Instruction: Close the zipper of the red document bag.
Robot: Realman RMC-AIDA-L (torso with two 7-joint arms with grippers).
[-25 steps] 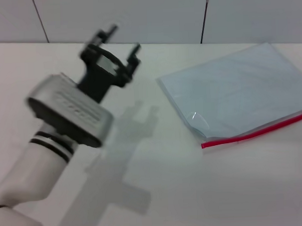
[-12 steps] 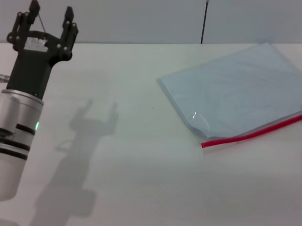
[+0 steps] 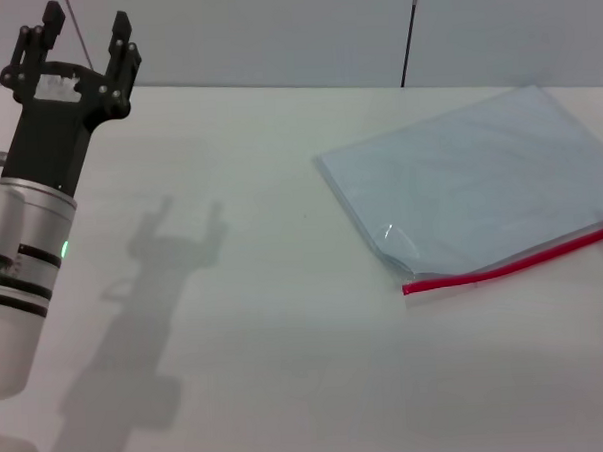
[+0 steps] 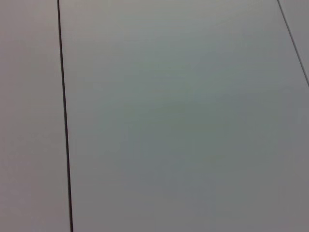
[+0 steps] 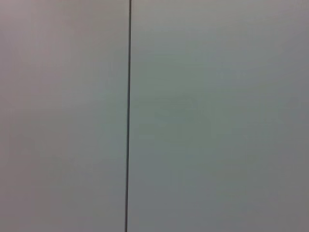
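Grey wall panels [image 5: 217, 121]; one dark vertical seam [image 5: 128, 116].

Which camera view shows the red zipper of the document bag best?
The head view shows it best: the zipper runs along the near long edge of the red document bag on the table, though its right end leaves the picture. The left wrist and right wrist views show only plain wall panels, no zipper.

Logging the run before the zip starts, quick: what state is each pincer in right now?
Left pincer: open, empty, raised at the table's far left, away from the red document bag.
Right pincer: not in view.
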